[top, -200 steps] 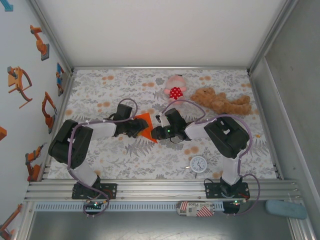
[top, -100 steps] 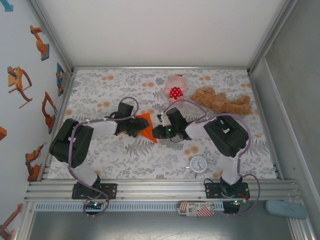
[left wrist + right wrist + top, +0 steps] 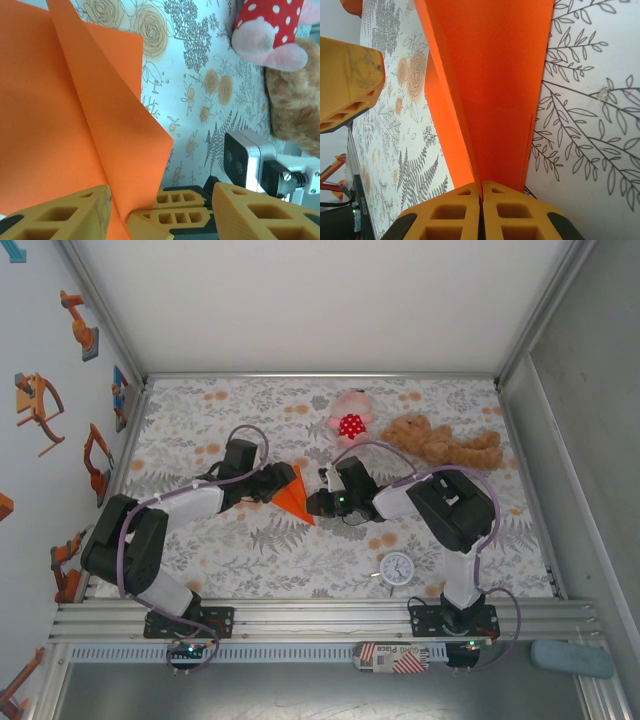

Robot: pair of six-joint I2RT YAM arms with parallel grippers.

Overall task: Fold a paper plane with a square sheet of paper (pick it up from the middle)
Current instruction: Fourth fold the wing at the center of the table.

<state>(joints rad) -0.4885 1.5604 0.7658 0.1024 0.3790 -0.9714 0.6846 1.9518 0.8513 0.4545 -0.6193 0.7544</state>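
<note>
The square sheet of paper [image 3: 293, 496] is bright orange and folded into a pointed wedge with a centre crease, like a paper plane, at mid-table. My right gripper [image 3: 316, 503] is at its right side, shut on the crease [image 3: 481, 186], and the folded flaps [image 3: 495, 85] spread away from the fingers. My left gripper [image 3: 281, 481] stands open at the wedge's upper left edge. In the left wrist view the paper [image 3: 65, 115] rises beside one left finger [image 3: 55, 215], and the right gripper's shut fingers [image 3: 187, 216] lie within the left gripper's [image 3: 162, 190] gap.
A pink plush toy with a red spotted body [image 3: 350, 418] and a brown teddy bear [image 3: 445, 443] lie behind the grippers. A small white clock [image 3: 397, 568] sits near the front right. The floral tablecloth [image 3: 200, 430] lies bare to the left.
The left arm has lifted its gripper higher above the table. The right gripper has closed fully on the crease.
</note>
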